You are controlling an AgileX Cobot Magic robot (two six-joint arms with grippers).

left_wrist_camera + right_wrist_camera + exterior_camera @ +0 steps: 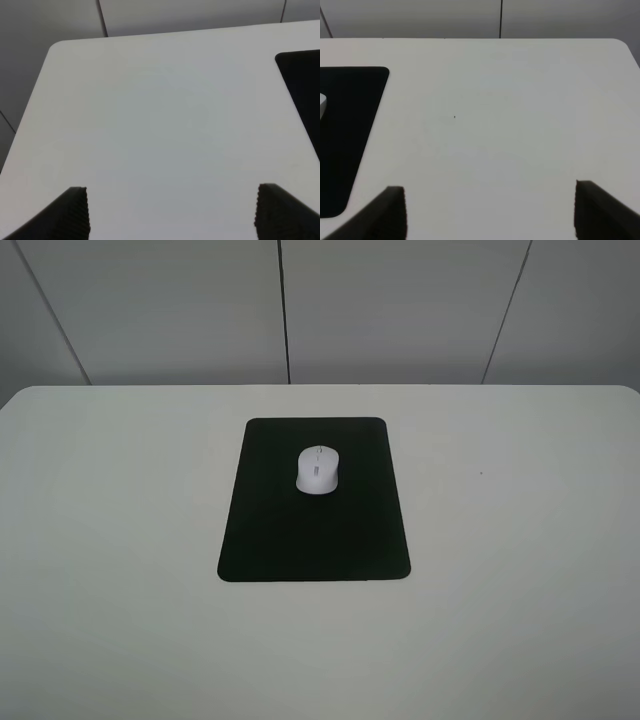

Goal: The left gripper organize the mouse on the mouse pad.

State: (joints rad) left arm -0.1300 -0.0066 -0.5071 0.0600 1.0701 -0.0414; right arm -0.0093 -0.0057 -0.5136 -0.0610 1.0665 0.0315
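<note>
Left claw (pixel 170 212) spread over bare counter (pixel 150 125); mouse (pixel 317 469) sits toward pad's (pixel 300 540) twelve o'clock. Approach from above, squarely.

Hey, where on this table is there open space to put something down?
The white table is bare left of the mouse pad, right of it, and along the near edge. On the pad, the near half is free; the mouse takes the far middle. Nowhere is crowded.
</note>
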